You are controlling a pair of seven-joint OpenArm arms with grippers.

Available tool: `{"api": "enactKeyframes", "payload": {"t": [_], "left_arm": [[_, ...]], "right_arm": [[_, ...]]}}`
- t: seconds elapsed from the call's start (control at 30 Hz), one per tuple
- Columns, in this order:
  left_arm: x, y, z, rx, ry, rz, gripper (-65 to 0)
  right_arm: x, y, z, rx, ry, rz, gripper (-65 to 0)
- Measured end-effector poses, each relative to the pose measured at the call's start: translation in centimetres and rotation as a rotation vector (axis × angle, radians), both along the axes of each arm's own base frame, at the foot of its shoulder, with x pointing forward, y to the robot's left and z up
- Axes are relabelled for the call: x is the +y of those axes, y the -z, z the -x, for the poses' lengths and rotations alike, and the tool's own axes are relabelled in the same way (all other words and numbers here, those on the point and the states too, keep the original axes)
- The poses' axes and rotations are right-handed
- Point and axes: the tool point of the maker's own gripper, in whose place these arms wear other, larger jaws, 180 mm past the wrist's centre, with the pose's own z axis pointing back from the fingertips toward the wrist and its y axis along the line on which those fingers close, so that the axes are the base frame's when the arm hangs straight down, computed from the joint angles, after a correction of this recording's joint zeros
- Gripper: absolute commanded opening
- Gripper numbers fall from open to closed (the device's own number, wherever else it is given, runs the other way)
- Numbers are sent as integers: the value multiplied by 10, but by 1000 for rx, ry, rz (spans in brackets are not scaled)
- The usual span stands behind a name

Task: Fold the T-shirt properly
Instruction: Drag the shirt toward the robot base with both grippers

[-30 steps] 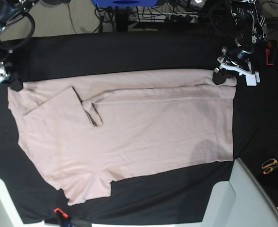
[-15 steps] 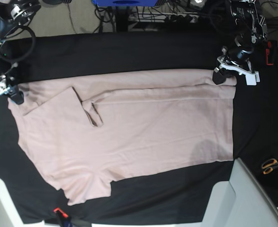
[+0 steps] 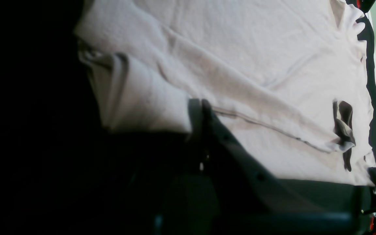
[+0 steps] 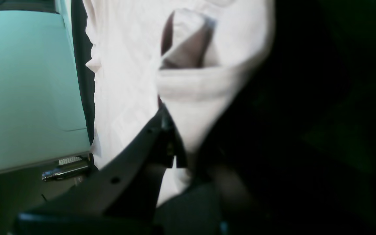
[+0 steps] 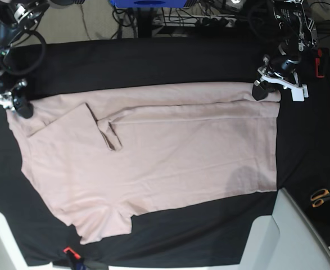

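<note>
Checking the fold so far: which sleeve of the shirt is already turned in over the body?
The sleeve by the right gripper, on the far side of the T-shirt; it lies folded onto the chest. The other sleeve sticks out flat toward the near edge.

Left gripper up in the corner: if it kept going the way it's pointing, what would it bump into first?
Probably the T-shirt. The left gripper sits right at the shirt's folded corner, pointing across the pink cloth, so cloth comes first. Depth is hard to judge.

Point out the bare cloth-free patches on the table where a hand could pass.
Free: the black table covering strip above the T-shirt, and the patch below its hem beside the scissors. Crowded: both upper shirt corners, where the left tool and right tool sit.
</note>
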Motion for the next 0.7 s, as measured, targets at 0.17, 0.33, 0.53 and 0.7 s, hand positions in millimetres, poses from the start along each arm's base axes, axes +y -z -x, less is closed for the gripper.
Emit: {"api": "enactKeyframes", "payload": {"t": [0.17,0.33,0.53,0.7], "left_arm": [[0,0,1,2,0,0,-650],[2,2,8,15,3,-9,-650],[1,-1,12,12,15,-22,-650],[2,-2,10,9,15,-24,-650]], "right_arm": [[-12,-4,32,57,-54,89,-636],[-19,-8,45,51,-43,109,-636],[-20,-5,59,66,-32,96,-630],[-20,-12,42,29,-26,92,-527]]}}
